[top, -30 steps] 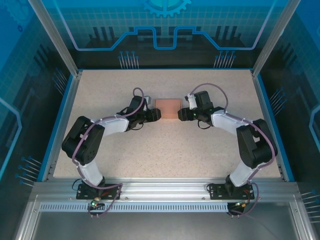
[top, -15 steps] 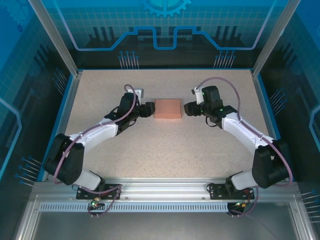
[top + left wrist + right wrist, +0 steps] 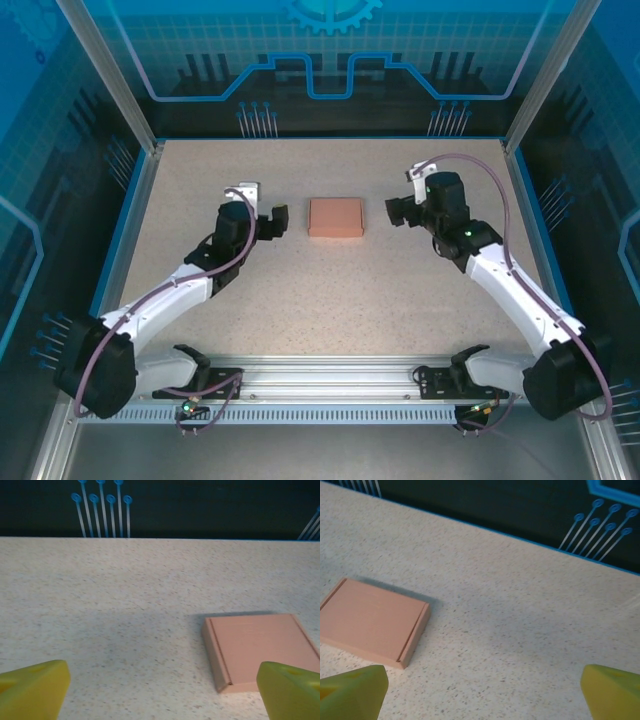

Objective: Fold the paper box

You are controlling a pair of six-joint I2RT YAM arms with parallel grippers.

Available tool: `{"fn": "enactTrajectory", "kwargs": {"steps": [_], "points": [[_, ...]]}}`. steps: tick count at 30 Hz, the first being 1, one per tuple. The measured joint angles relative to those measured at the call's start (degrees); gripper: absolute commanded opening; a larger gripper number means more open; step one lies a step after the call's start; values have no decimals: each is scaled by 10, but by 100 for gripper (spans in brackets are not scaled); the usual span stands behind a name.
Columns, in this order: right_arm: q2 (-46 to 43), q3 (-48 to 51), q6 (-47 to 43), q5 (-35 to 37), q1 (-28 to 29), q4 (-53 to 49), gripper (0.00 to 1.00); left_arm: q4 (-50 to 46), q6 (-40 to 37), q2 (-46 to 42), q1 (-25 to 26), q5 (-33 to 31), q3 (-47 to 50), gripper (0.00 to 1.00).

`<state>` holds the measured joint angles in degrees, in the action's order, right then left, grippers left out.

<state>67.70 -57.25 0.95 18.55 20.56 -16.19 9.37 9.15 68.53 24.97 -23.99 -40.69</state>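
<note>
The paper box [image 3: 335, 217] lies flat on the table [image 3: 300, 290], seemingly folded shut, between the left gripper [image 3: 274, 224] and right gripper [image 3: 394, 211]. Both grippers gape wide and empty, clear of it.

**Soft, even light; blurred near corners**

The table [image 3: 330, 290] is evenly bright. The paper box [image 3: 336, 217] casts a thin, soft shadow along its far edge. Nearer than the box, the yellow fingertips [image 3: 35, 687] are out of focus. Beyond the box, the back wall [image 3: 200, 505] is dim.
</note>
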Motion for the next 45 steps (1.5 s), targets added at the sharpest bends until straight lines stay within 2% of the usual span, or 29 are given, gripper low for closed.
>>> {"fn": "enactTrajectory", "kwargs": {"steps": [9, 16, 27, 37, 45], "points": [[-30, 56, 0, 40, -20, 9, 100, 25, -38, -35, 0, -80, 45, 99], [-40, 124, 1, 51, -43, 41, 100, 73, -72, -36, -11, -103, 88, 99], [-18, 196, 0, 41, -89, 125, 100, 176, -124, 7, -60, -96, 144, 99], [-7, 260, -24, 38, -95, 212, 100, 288, -152, 115, -91, -60, 180, 99], [10, 275, -25, 40, -99, 278, 100, 359, -169, 148, -118, -19, 183, 99]]}}
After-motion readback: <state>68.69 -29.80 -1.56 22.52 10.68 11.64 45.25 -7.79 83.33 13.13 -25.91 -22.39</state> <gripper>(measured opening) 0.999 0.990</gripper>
